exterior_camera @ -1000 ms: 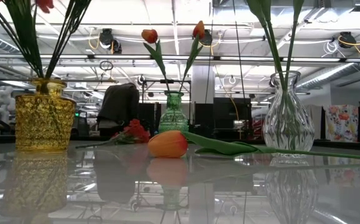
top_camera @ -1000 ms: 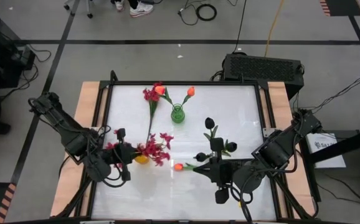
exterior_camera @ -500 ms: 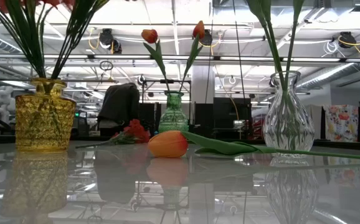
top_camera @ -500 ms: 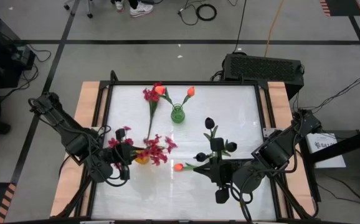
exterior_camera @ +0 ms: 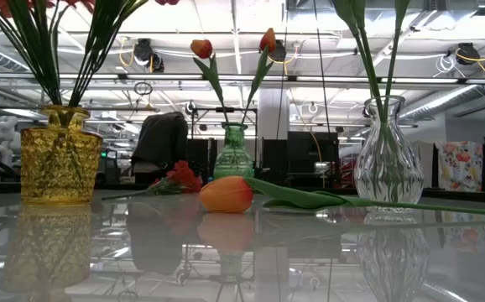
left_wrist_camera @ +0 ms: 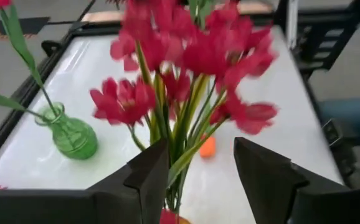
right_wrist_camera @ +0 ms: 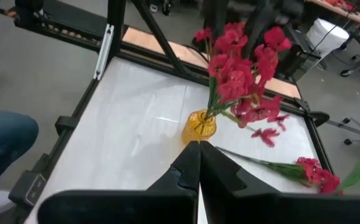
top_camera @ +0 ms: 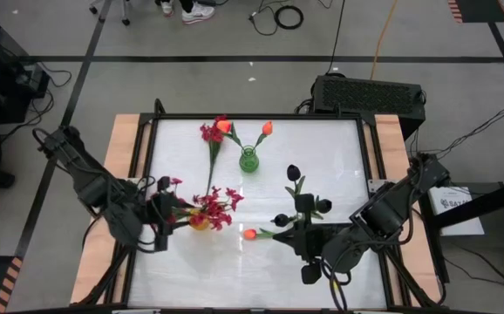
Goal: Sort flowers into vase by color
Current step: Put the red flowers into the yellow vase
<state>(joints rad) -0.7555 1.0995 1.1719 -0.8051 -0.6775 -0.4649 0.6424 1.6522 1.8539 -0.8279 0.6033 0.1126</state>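
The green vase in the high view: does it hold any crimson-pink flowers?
No. The green vase holds only two orange-red tulip buds, while a crimson-pink spray lies beside it on the table.

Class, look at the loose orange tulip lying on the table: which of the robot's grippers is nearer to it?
Right. The right gripper hovers high above the orange tulip, shut. The left gripper is farther off, at the yellow vase, open.

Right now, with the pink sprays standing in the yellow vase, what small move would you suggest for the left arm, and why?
Probably back the left gripper straight away from the yellow vase. Its fingers are spread with the pink sprays standing between them, stems already in the vase. Pulling back gently should avoid dragging them out. One loose pink spray and an orange tulip lie on the table.
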